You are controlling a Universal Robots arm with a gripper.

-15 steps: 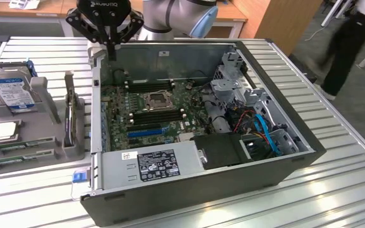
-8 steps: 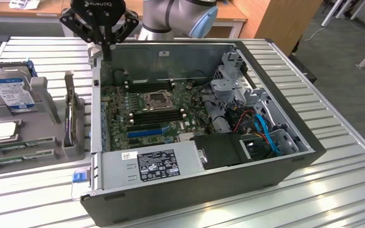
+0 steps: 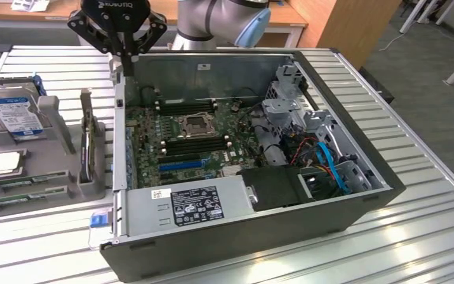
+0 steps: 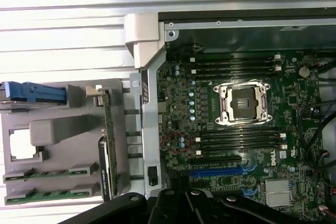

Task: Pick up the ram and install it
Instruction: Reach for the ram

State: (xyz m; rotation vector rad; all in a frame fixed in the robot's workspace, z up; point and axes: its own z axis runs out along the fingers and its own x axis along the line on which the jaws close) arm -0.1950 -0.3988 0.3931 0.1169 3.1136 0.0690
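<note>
The gripper hangs pinched shut and empty over the back corner of the computer case — pickup not yet begun, I'd say. The ram lies in the grey holder beside the case — grasping it calls for opened jaws, squared across its thin edges.

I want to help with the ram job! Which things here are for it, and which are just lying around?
For the job: ram sticks, memory slots, claw.
Just lying about: hard drive, processor chip, power supply.
</note>
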